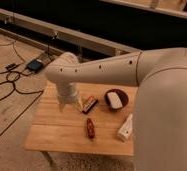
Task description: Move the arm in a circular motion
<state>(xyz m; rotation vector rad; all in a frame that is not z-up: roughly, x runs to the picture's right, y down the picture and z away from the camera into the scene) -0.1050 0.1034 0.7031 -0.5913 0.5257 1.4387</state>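
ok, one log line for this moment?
arm: stretched across wooden table | gripper: hanging well above table, beside snack bar | bowl, red packet, white bottle: on table

Count: one arm [117, 70], one gripper [69, 106] well above one wooden table [52, 135]; on it one dark bowl [108, 99], one snack bar [90, 104], one red-brown item [90, 128], one white packet [125, 128].

Cream arm [112, 70] across wooden table [52, 135], end effector [70, 106] just beside snack bar [90, 104]
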